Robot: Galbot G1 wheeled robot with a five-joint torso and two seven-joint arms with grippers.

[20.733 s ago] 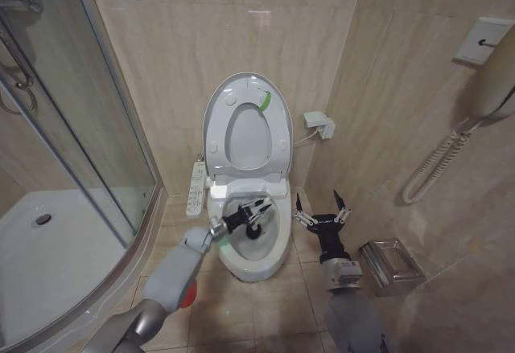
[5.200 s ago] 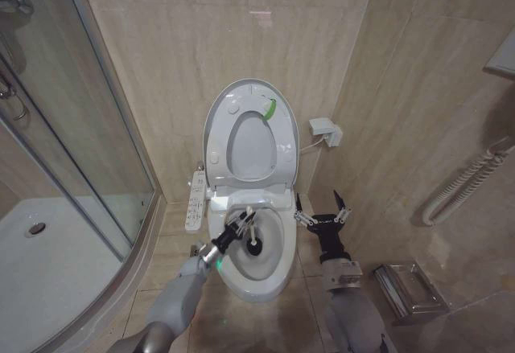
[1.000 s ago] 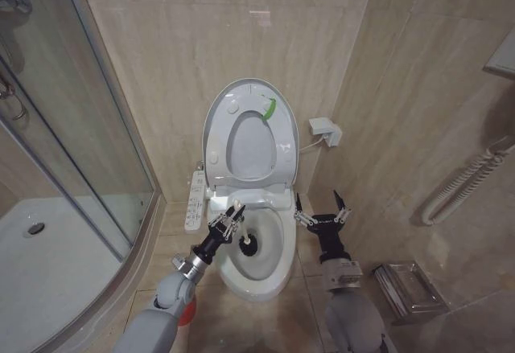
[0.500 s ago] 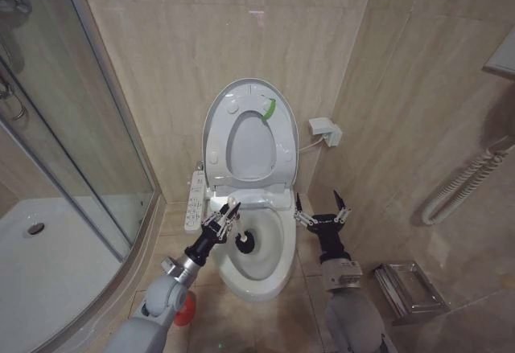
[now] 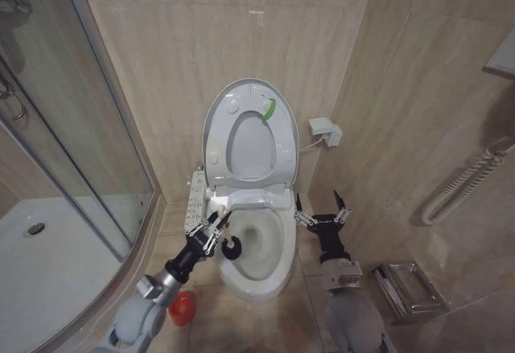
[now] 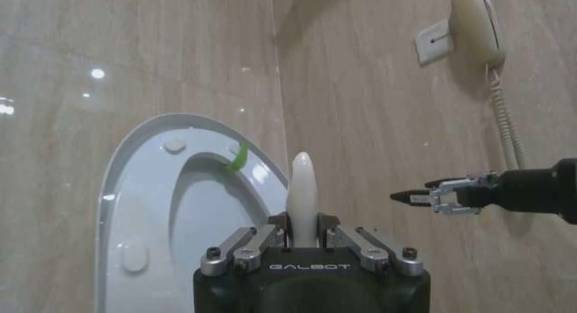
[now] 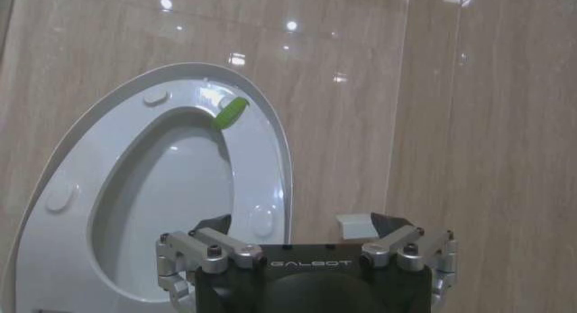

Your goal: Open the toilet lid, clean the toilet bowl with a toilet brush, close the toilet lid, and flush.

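Two hands show: the left hand (image 5: 208, 228) reaches up at the white ceramic toilet bowl's (image 5: 269, 282) left rim, pinching the thin white-handled, dark-bristled toilet brush (image 5: 232, 246); the right hand (image 5: 322, 211) hovers spread beside the bowl. The glossy white oval lid (image 5: 249, 132) stands raised.

Beige marble-tiled walls (image 5: 177, 55), tiled floor (image 5: 302, 277), glass shower enclosure (image 5: 60, 128)

Glass shower enclosure (image 5: 72, 128), perhaps wall phone (image 6: 473, 26)
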